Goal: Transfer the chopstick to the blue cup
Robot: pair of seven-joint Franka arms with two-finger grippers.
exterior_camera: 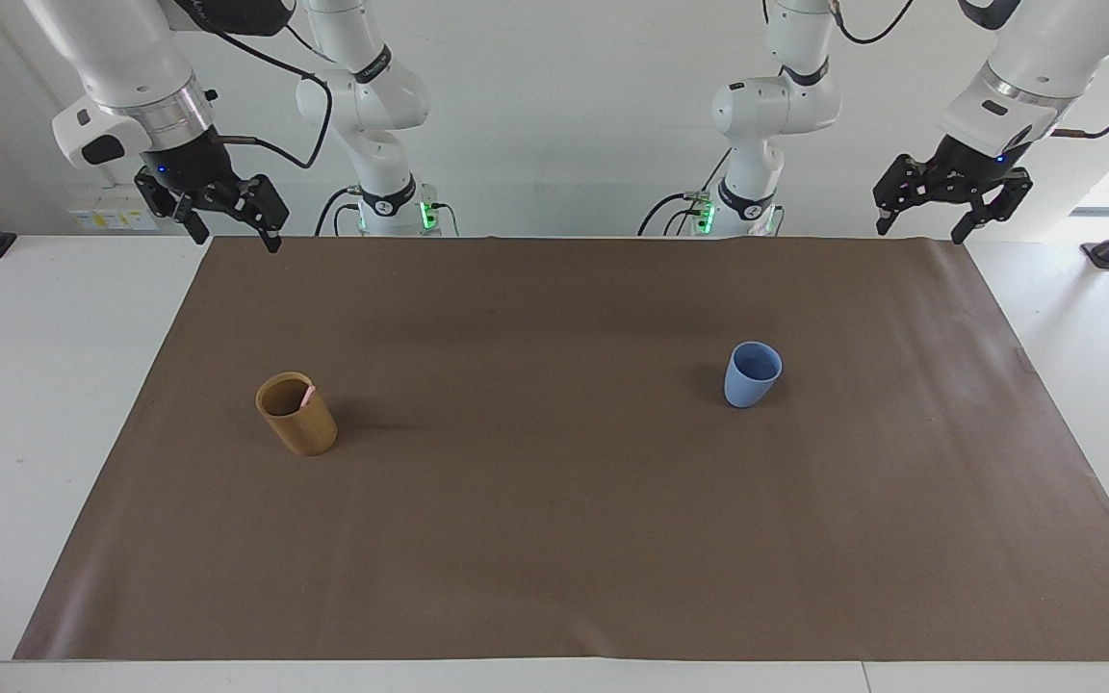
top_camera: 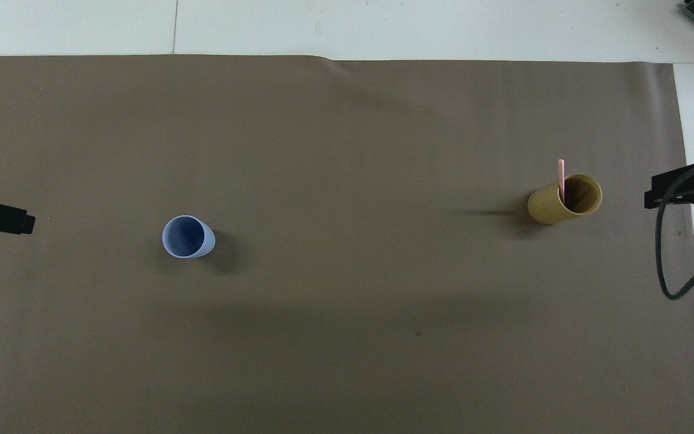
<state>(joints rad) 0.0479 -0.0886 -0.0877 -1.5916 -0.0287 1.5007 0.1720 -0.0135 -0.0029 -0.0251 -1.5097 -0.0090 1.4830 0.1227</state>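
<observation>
A pale-pink chopstick [exterior_camera: 308, 395] stands in a tan bamboo-coloured cup [exterior_camera: 299, 423] toward the right arm's end of the table; its tip sticks out over the rim in the overhead view [top_camera: 561, 173], where the tan cup [top_camera: 549, 210] also shows. The blue cup [exterior_camera: 752, 377] stands upright and empty toward the left arm's end [top_camera: 187, 237]. My right gripper [exterior_camera: 235, 236] hangs open and empty above the mat's short edge on its side. My left gripper [exterior_camera: 922, 229] hangs open and empty above the mat's other short edge.
A brown mat [exterior_camera: 554, 539] covers most of the white table [exterior_camera: 44, 385]. A black cable [top_camera: 666, 265] loops down from the right gripper [top_camera: 681, 190]. The left gripper [top_camera: 0, 216] shows only its tip at the edge of the overhead view.
</observation>
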